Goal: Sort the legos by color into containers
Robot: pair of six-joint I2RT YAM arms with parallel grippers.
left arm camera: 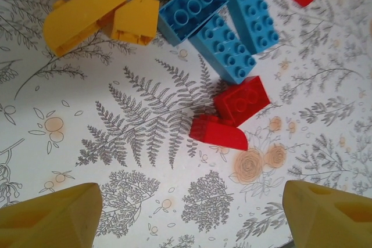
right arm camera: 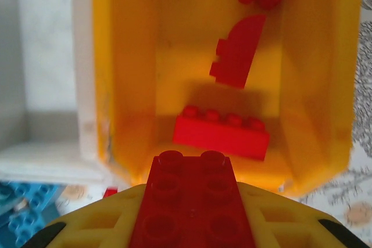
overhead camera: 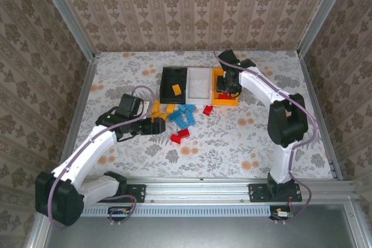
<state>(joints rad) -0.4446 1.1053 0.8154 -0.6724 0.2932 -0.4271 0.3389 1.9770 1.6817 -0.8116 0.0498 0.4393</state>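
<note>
Right end effector [overhead camera: 228,87] clenched on a red brick [right arm camera: 192,201], about over the near end of the yellow tray [right arm camera: 125,85]. Dropping here risks clipping the rim and bouncing onto the desk [left arm camera: 116,161]. Left end effector [left arm camera: 192,219] released to the left of two touching red bricks [left arm camera: 232,117]; it might grab both.

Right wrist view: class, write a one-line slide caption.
Right fingers hold a red brick over the orange-yellow tray, three red pieces already inside.
</note>
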